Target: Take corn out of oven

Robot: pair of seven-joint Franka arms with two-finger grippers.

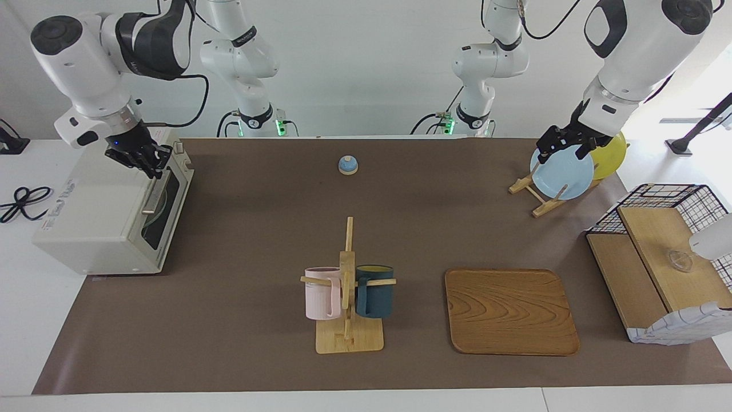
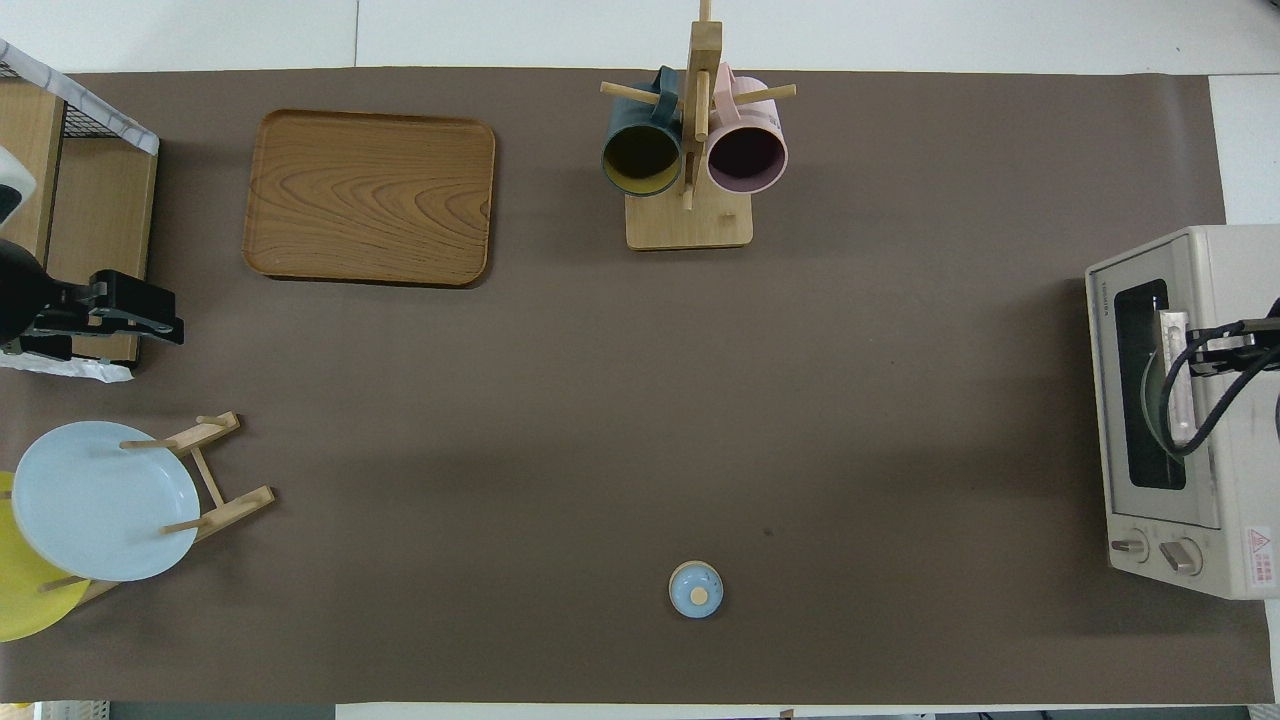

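Right gripper [image 1: 150,163] sits at the top front edge of the oven [image 1: 97,217], its fingers nearly closed but not on the metal bar handle [image 2: 1172,385] of the door. Door is up and closed, dark glass facing the table's middle. Corn cannot be seen in either view; a round pale shape shows dimly through the glass, nothing more can be told. Oven stands at the right arm's end of the table, partly off the brown mat [image 1: 257,320].

Left gripper [image 1: 563,143] hangs with fingers spread wide near the plate rack [image 1: 543,197] at the left arm's end, waiting. It does not touch the blue plate [image 1: 563,174]. A yellow plate [image 1: 612,154] stands just beside the blue one in the same rack.

Further out: wire-and-wood basket shelf [image 1: 657,257] at the left arm's end; wooden tray [image 1: 509,312] beside it toward the middle; mug tree [image 1: 347,286] carrying a pink mug [image 1: 322,294] and a dark blue mug [image 1: 374,292]; small blue bell [image 1: 347,165] near the robots' edge, mid-table.
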